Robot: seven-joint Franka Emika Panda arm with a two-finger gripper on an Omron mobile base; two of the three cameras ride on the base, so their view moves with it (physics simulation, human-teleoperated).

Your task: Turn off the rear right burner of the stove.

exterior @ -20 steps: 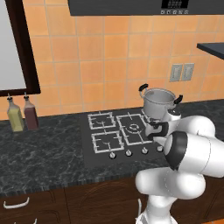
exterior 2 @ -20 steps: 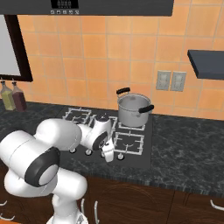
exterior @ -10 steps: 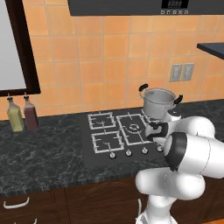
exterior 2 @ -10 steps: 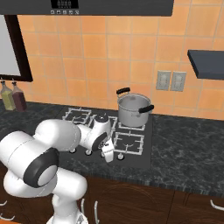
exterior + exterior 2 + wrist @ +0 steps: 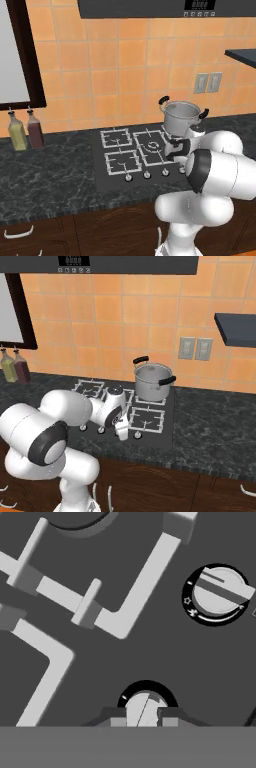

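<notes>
The stove (image 5: 108, 183) is a black cooktop with pale-grey grates and a front row of silver knobs (image 5: 147, 175). A steel pot (image 5: 152, 381) stands on the rear right burner (image 5: 161, 401) and hides most of its grate. My gripper (image 5: 122, 434) points down onto the knob row in front of the central grate. In the hand view, my gripper (image 5: 144, 721) is shut on one round knob (image 5: 145, 708), a fingertip (image 5: 118, 720) on each side. A second knob (image 5: 218, 592) lies up and to the right, beside grate bars (image 5: 134, 597).
Two bottles (image 5: 26, 131) stand on the dark counter (image 5: 45, 170) left of the stove. Wall outlets (image 5: 196, 348) and a dark shelf (image 5: 235, 329) are at the right, with a range hood (image 5: 165, 7) overhead. My arm's white elbow (image 5: 220, 170) covers the stove's right front corner.
</notes>
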